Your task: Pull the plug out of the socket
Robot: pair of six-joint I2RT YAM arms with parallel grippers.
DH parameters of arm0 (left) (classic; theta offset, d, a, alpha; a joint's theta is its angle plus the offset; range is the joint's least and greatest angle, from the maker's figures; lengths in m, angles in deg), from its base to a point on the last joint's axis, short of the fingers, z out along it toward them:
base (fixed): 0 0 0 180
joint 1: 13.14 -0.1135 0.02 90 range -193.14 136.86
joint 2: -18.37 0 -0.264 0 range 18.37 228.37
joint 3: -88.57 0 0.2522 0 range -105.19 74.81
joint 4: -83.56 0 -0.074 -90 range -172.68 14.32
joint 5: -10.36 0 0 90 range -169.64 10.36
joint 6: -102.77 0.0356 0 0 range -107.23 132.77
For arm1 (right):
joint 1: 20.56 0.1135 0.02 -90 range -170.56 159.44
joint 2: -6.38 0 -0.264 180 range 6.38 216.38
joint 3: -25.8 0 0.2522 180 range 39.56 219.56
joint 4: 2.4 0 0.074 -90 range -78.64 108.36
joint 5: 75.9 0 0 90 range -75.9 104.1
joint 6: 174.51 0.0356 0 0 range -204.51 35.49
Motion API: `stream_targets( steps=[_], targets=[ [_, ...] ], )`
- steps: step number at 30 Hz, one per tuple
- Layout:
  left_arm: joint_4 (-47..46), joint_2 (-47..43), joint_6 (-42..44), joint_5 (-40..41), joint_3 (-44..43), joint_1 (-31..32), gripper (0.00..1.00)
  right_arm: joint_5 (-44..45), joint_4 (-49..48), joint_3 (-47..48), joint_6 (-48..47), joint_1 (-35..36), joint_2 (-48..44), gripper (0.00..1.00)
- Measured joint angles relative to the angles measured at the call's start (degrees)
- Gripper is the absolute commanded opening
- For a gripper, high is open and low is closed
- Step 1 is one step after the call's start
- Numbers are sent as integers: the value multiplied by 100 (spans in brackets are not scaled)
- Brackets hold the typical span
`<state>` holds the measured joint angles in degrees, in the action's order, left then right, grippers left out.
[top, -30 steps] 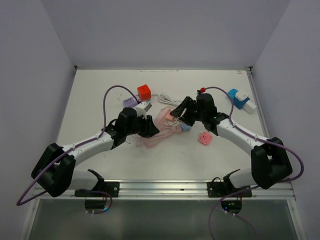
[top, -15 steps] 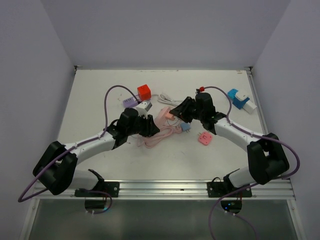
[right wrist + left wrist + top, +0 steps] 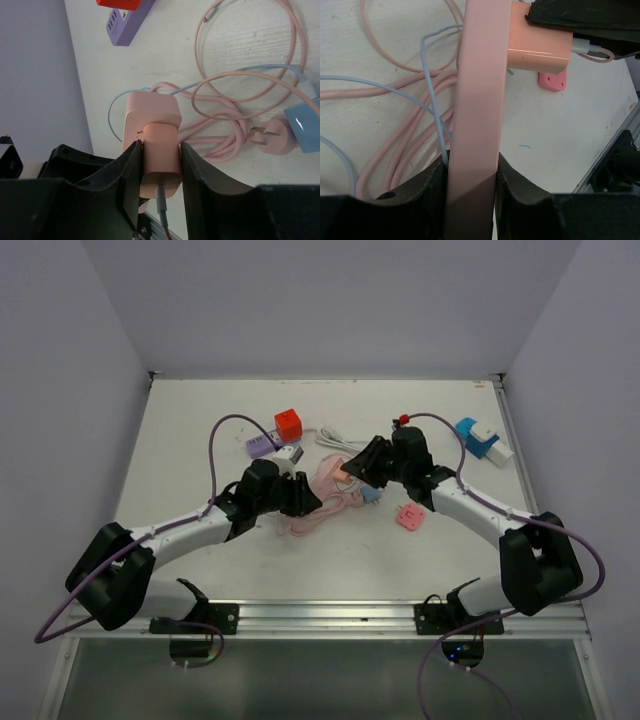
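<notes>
A long pink socket block [image 3: 480,90] is held off the table, and my left gripper [image 3: 472,175] is shut on its near end. A pink plug [image 3: 536,47] with a grey cable sits flush in the socket's side. In the right wrist view my right gripper [image 3: 160,157] is shut on the pink plug [image 3: 160,155], which is pressed against the socket [image 3: 150,115]. From above, the left gripper [image 3: 303,496] and the right gripper [image 3: 357,466] meet at the socket [image 3: 326,476] in the middle of the table.
Coiled pink cable [image 3: 322,510] and a thin blue cable lie under the socket. A blue plug [image 3: 372,495], a small pink adapter [image 3: 411,517], a purple strip [image 3: 262,445], a red cube [image 3: 288,424], a white cord [image 3: 335,438] and a blue-white socket [image 3: 480,438] lie around.
My left gripper has shifted a little to the right with the socket. The right gripper has barely moved. The plug still sits in the socket.
</notes>
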<state>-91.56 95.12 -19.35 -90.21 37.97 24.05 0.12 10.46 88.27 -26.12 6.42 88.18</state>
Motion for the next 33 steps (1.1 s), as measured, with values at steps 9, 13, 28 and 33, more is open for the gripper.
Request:
stream_targets(
  steps=[9,13,28,33],
  targets=[
    [212,-4,-133,-98,-96,-17,0,33,214,0,-166,11,-111,0],
    [323,-7,-184,-105,-197,-15,0,81,313,0,-203,9,-247,0],
    [776,-168,-334,-103,-409,-15,0,35,492,-2,-295,2,-518,0],
    [852,-173,-444,170,-452,-46,0,-85,638,-4,-402,-20,-667,0]
  ],
)
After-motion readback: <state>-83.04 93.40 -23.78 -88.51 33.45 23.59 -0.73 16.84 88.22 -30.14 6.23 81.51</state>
